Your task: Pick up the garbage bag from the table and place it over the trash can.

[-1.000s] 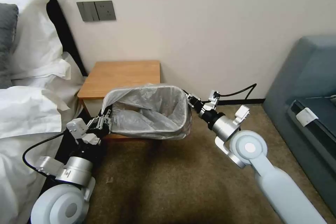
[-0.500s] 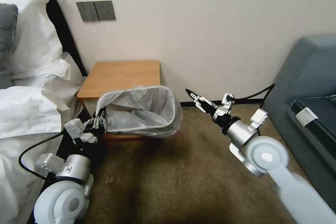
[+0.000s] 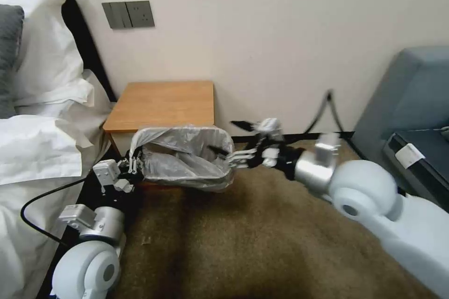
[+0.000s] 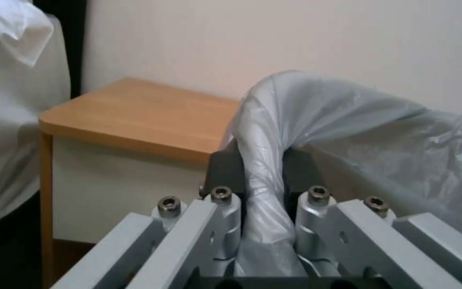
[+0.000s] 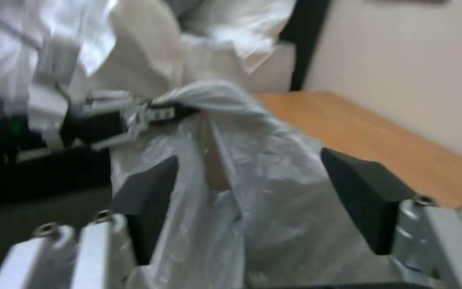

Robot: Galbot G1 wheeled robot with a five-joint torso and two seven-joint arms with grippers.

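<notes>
Swinging back toward the garbage bag (image 3: 182,159) beside the table (image 3: 163,103), the right hand (image 3: 223,142) now straddles its rim with fingers spread wide, gripping nothing. Left hand (image 4: 263,176) stays clamped on the bag's opposite edge.

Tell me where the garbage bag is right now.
In the head view the garbage bag sits draped over the trash can's mouth, just in front of the table, its left edge pinched by the left gripper.

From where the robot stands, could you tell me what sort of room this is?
Most likely a bedroom or hotel room: a bed with white pillows, a wooden nightstand beside it, carpet underfoot, and a bag-lined bin.
</notes>
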